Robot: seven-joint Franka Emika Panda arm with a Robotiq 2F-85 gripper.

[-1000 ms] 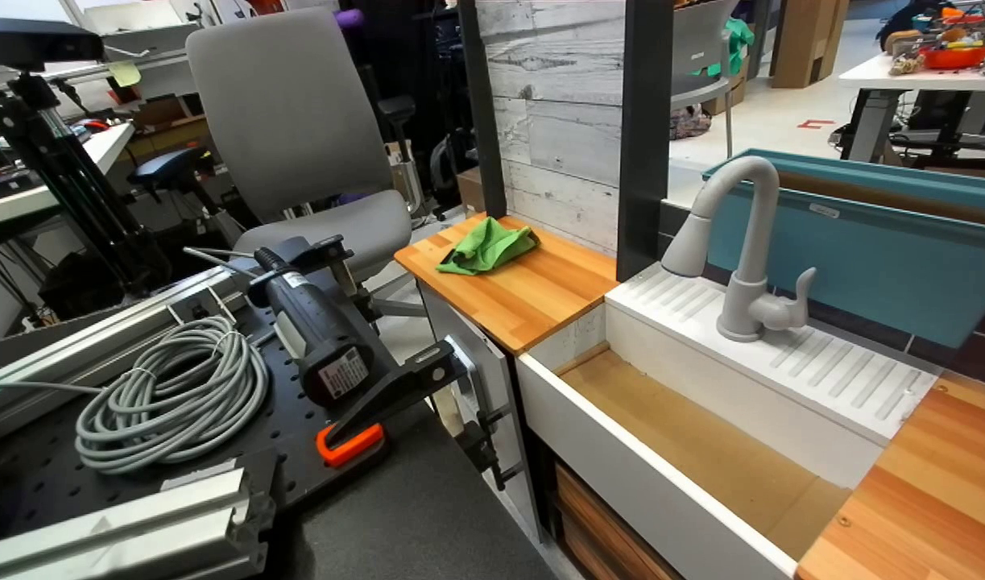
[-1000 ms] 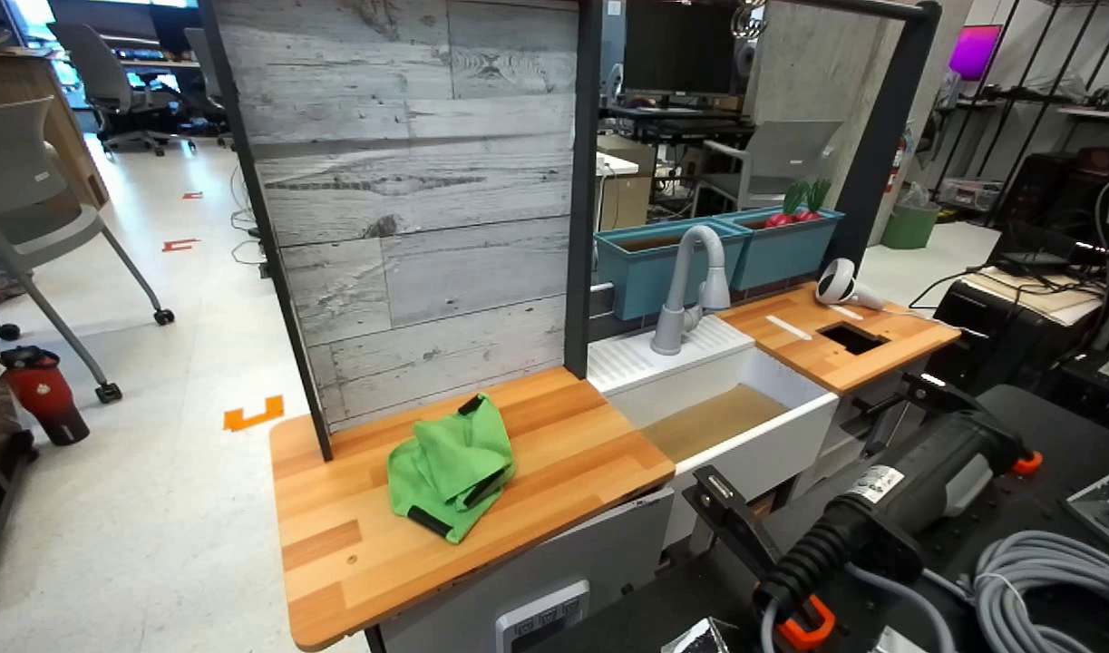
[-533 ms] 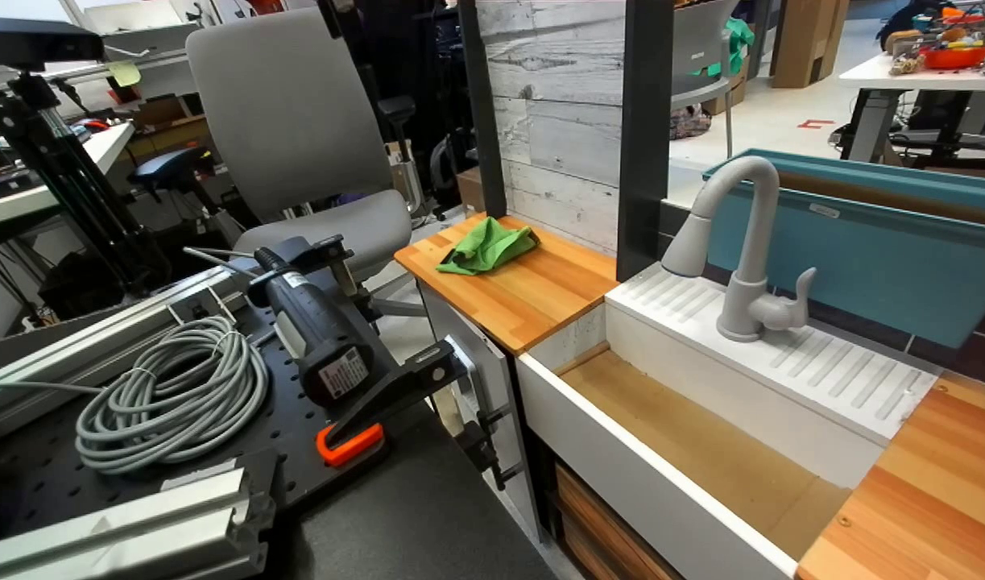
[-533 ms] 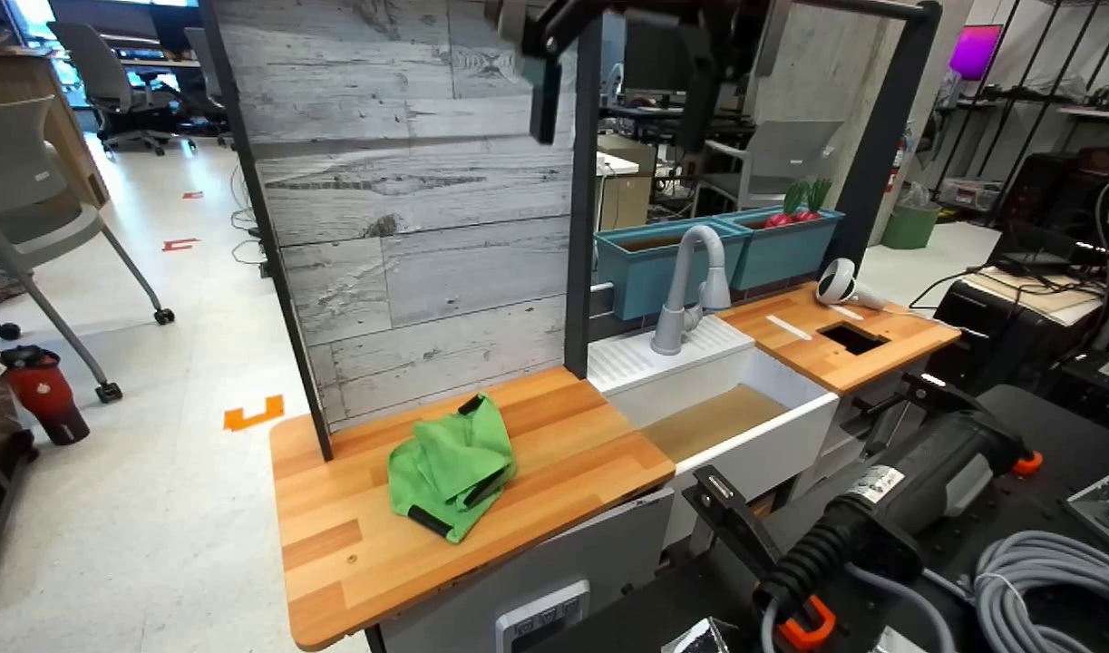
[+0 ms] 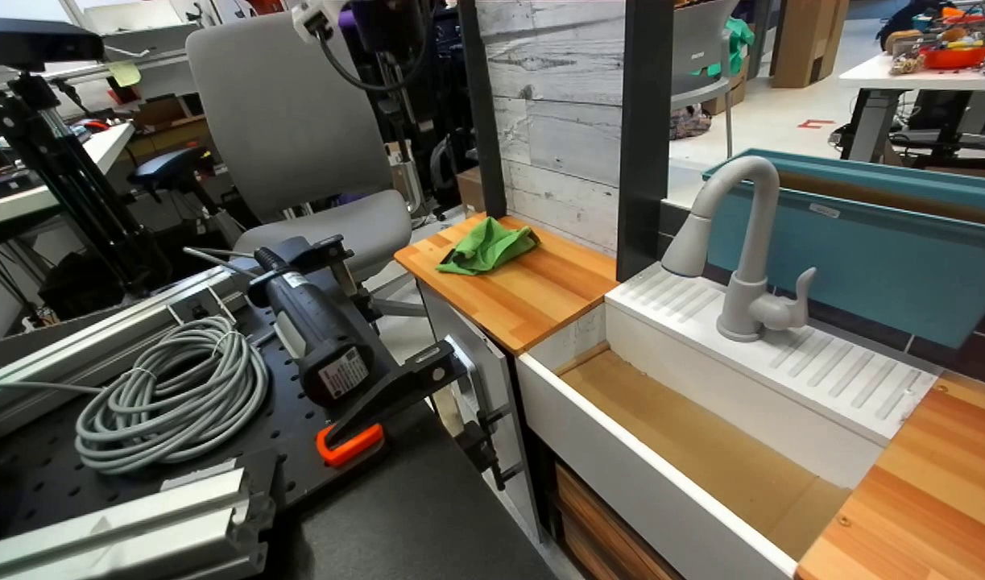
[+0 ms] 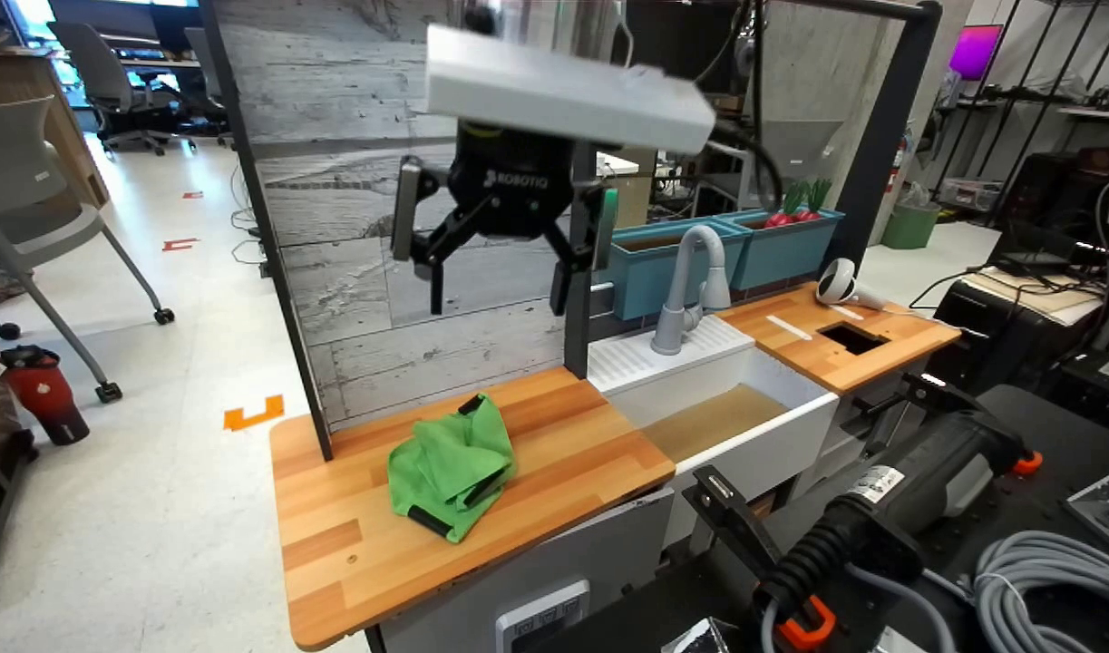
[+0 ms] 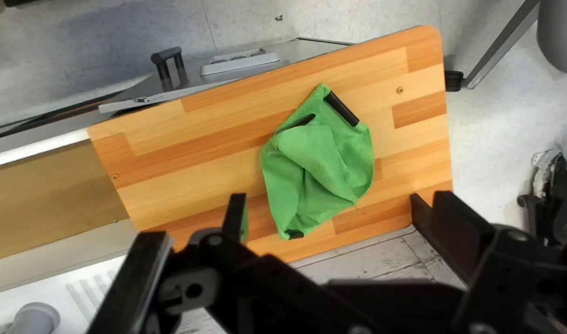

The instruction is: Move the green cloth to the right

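The green cloth (image 6: 452, 458) with black edge strips lies crumpled on the wooden countertop (image 6: 572, 444). It also shows in an exterior view (image 5: 490, 246) and in the wrist view (image 7: 318, 160). My gripper (image 6: 498, 299) hangs fingers down, well above the counter and the cloth, touching neither. In the wrist view its fingers (image 7: 340, 202) stand wide apart with nothing between them, and the cloth lies below. In an exterior view only part of my wrist and its cable (image 5: 379, 48) show at the top; the fingers are hard to make out against the dark background.
A grey wood panel (image 6: 418, 209) with a black post (image 6: 583, 199) stands behind the counter. A white sink (image 6: 758, 472) with a grey faucet (image 6: 670, 308) adjoins it, teal planters (image 6: 790, 249) behind. A black clamped tool (image 5: 315, 338) and coiled cable (image 5: 174, 395) lie on the black table.
My gripper has come down into view from the top, open, and now hangs above the counter. The cloth has not moved.
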